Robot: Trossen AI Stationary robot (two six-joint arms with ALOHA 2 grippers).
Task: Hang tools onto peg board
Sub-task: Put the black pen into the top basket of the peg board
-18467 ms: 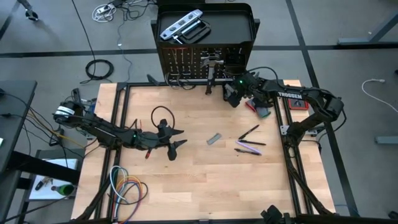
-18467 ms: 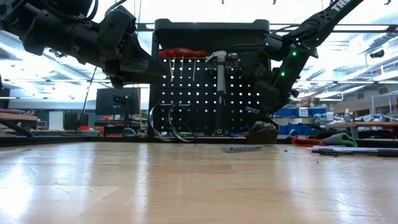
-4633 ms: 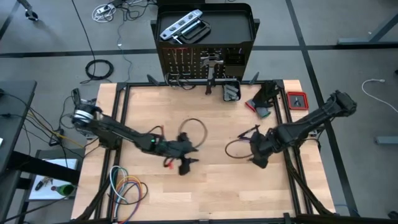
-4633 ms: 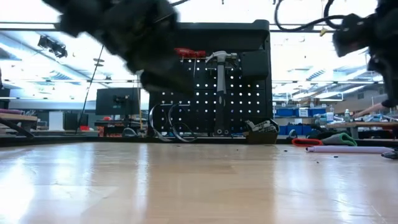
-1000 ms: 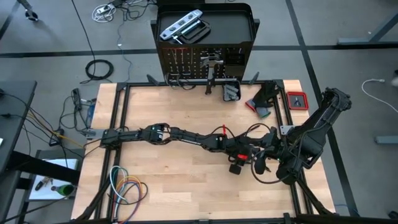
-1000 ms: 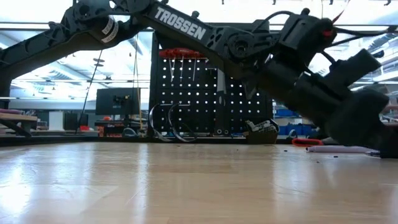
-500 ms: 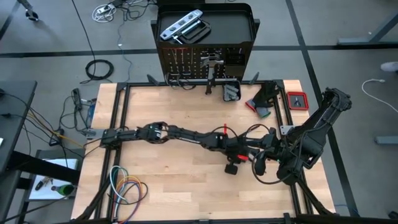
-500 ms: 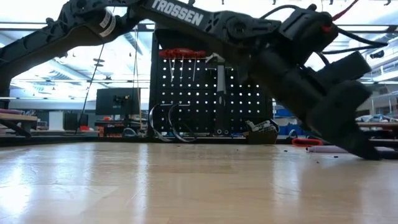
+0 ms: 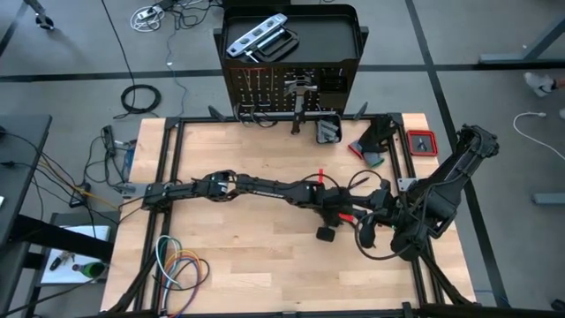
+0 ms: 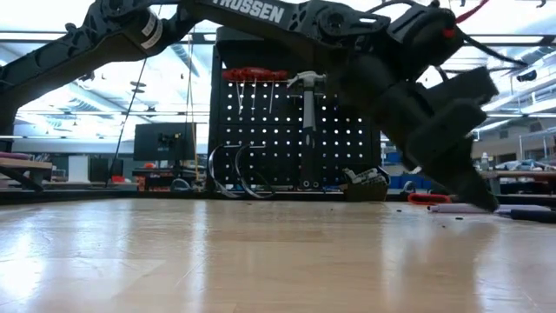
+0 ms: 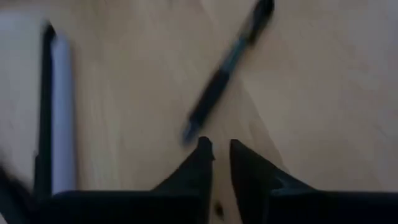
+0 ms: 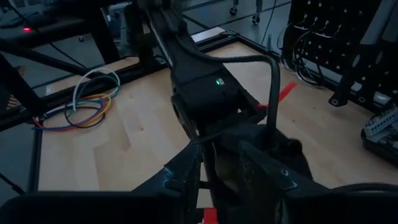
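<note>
Reaching far across the tabletop (image 9: pixel 247 256), the left gripper (image 11: pixel 221 149) hovers nearly closed and empty just short of a dark pen (image 11: pixel 227 68), apparently lining up to grab it for the peg board (image 9: pixel 291 88). Close beside it the right gripper (image 12: pixel 217 163) waits, fingers slightly apart, holding nothing I can see.

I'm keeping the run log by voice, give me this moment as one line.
Left claw: stretched across to right side of table, dark thin pen lying just ahead | Right claw: close beside it | Peg board: hammer hanging
</note>
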